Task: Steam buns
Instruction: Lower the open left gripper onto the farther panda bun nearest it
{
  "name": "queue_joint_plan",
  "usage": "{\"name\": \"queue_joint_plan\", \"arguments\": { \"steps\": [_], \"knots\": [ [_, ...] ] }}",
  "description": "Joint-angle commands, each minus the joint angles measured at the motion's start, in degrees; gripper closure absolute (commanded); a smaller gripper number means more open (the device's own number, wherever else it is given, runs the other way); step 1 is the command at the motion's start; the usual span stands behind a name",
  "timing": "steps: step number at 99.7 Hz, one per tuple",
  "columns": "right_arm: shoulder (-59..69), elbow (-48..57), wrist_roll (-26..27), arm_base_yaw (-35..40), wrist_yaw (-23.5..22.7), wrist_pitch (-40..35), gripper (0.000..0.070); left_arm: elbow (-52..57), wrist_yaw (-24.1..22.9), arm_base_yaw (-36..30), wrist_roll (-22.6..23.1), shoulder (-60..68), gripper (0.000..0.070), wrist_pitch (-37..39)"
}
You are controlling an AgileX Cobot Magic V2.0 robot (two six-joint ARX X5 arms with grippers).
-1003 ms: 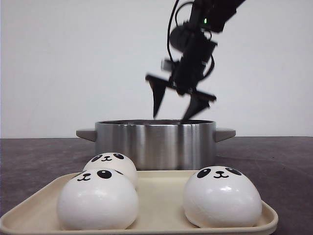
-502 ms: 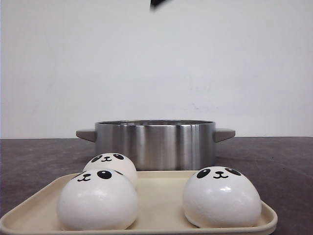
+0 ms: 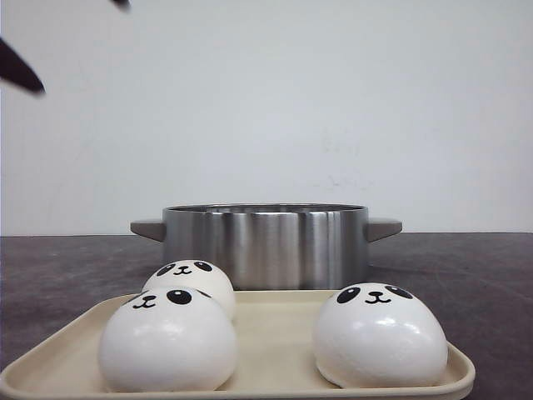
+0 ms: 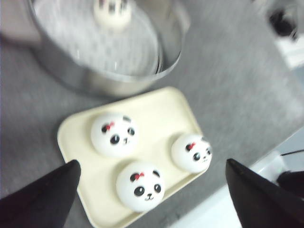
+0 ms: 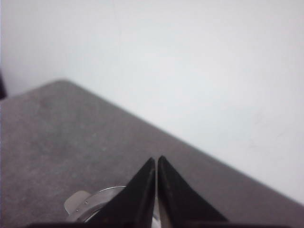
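With my left hand (image 4: 152, 190) spread wide high above the tray (image 4: 164, 107), a hasty drop risks pinching two crowded buns (image 4: 140, 185) at once or skidding one across the glossy tray. Three panda-faced buns sit on the cream tray just in front of the steel pot (image 3: 265, 243) on the dark surface (image 3: 466, 267), directly below that hand; a fourth rests inside the pot. My right hand (image 5: 156, 190) is closed, empty.
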Motion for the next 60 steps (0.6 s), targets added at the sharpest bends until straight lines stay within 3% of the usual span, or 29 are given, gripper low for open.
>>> {"name": "queue_joint_plan", "arguments": {
  "steps": [1, 17, 33, 45, 60],
  "knots": [
    [-7.50, -6.10, -2.27, 0.28, 1.05, 0.57, 0.0700, 0.90, -0.87, -1.49, -3.69, 2.99, 0.0108, 0.22],
    [-20.13, -13.40, -2.16, 0.28, 5.99, -4.87, 0.0700, 0.90, -1.46, -3.45, -5.16, 10.88, 0.0108, 0.37],
    [-27.85, -13.94, 0.04, 0.28, 5.95, -12.07, 0.0700, 0.90, -5.81, -5.70, -4.74, 19.23, 0.0090, 2.08],
    [-31.63, -13.94, 2.36, 0.28, 5.97, -13.64, 0.0700, 1.64, -7.50, -6.10, -4.72, 24.52, 0.0023, 3.74],
    [-34.21, -13.94, 2.40, 0.28, 5.97, -13.92, 0.0700, 2.95, -7.74, -6.10, -4.79, 28.98, 0.0023, 6.29]
  ]
}}
